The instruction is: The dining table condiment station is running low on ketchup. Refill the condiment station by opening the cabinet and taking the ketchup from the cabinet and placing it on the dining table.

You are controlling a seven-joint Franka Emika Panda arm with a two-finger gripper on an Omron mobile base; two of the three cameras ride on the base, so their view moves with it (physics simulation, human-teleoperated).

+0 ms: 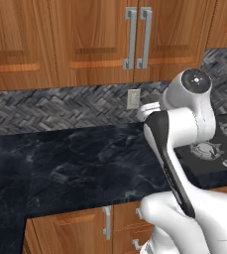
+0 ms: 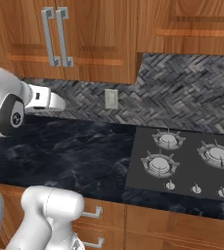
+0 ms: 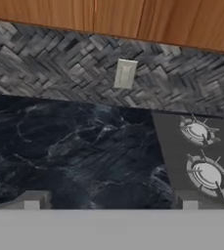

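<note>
The cabinet [image 1: 100, 39] hangs above the counter with both panelled doors shut. Its two long silver bar handles [image 1: 138, 37] meet at the middle seam, and the same handles [image 2: 56, 37] show at the upper left of the right base view. My gripper [image 3: 111, 202] is open, its two fingertips [image 3: 33, 200] wide apart with nothing between them. It hovers over the black counter, well below the doors, facing the backsplash. The cabinet's lower edge [image 3: 133, 19] runs along the top of the hand view. My hand [image 2: 44, 100] sits below the handles. The ketchup and the dining table are out of view.
A black marble counter [image 1: 85, 163] runs under the cabinet, with a gas hob [image 2: 187, 163] set into it on the right. A wall outlet [image 3: 125, 73] sits in the grey herringbone backsplash. Base cabinets with short handles [image 1: 106, 223] lie below the counter edge.
</note>
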